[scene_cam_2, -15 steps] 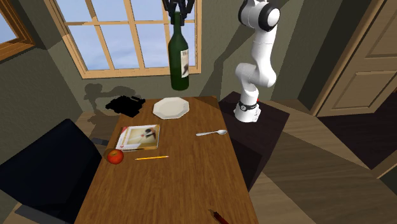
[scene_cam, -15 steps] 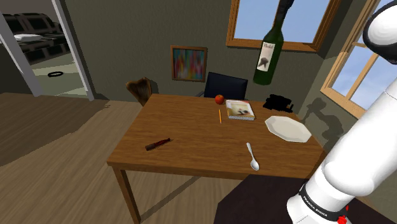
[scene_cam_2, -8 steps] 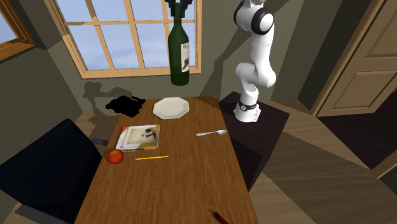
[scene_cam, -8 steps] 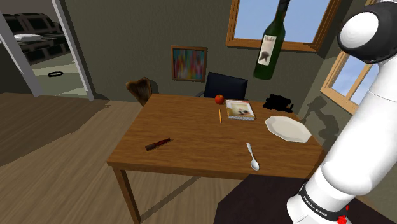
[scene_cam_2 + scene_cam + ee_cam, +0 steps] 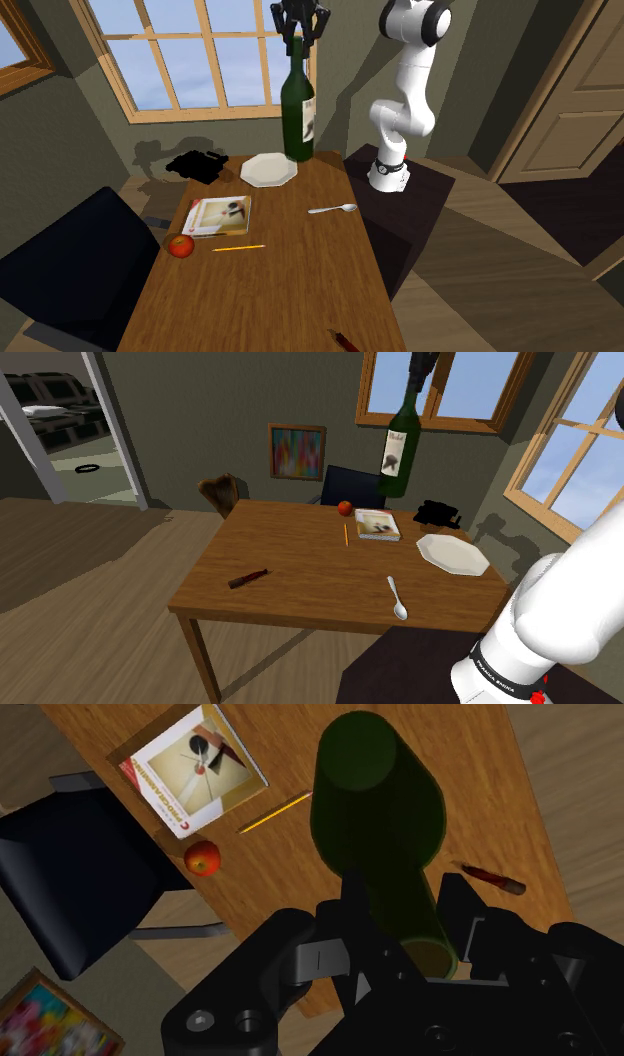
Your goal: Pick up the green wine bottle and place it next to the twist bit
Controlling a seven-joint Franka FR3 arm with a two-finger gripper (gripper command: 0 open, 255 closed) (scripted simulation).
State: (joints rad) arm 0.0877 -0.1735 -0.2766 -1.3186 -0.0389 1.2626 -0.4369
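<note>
Bottle aloft, gripped by the neck above the table.
Closed tight on the neck, the black gripper (image 5: 300,32) hangs the green wine bottle (image 5: 298,110) base-down, clear of the wooden table (image 5: 290,567). In the shoulder view the twist bit (image 5: 247,579) lies at about eight o'clock from it, well apart. I'd carry it high past the book (image 5: 377,524) and apple (image 5: 345,507), then lower it upright just beside the bit. Smooth glossy cylinder, labelled, probably slippery; the bit is thin, dark, reddish.
</note>
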